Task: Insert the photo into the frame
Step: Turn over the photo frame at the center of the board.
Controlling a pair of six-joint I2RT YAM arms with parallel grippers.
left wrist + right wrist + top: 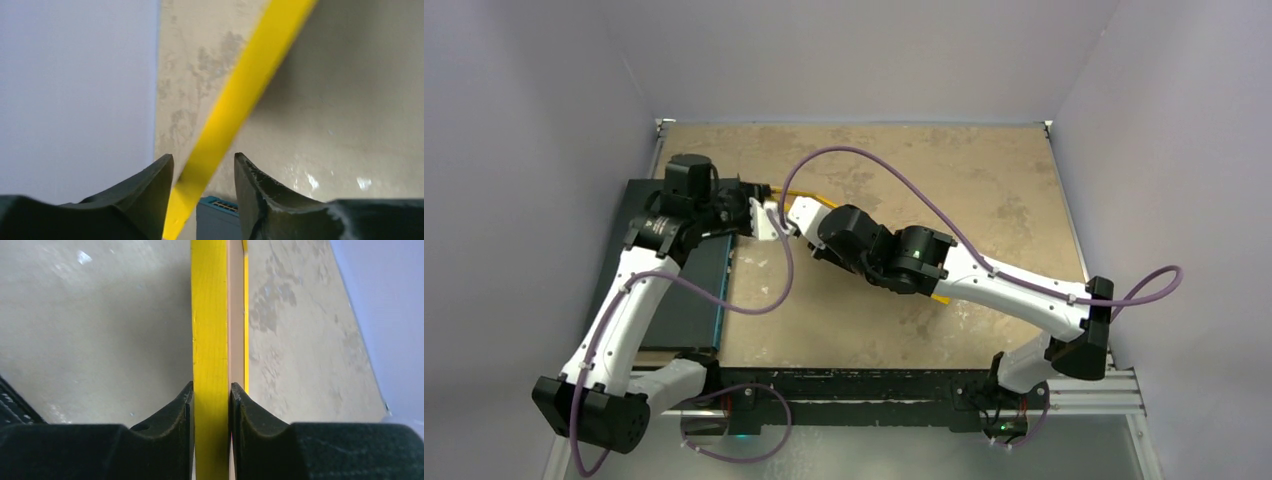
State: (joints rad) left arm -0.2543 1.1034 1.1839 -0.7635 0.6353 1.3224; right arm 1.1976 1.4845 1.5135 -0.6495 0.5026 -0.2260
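Right gripper (211,392) tight on frame (210,315) edge

Two arms meet at the frame (808,196)

We see the left arm (624,310) and the right arm (1014,290) both reach to the back left part of the brown table (984,190); the left gripper (762,218) and the right gripper (786,222) sit tip to tip; only small bits of the frame show, a thin yellow strip just behind the grippers and another bit under the right arm; a flat black panel (674,315) lies under the left arm; purple cables (894,175) loop over both arms.
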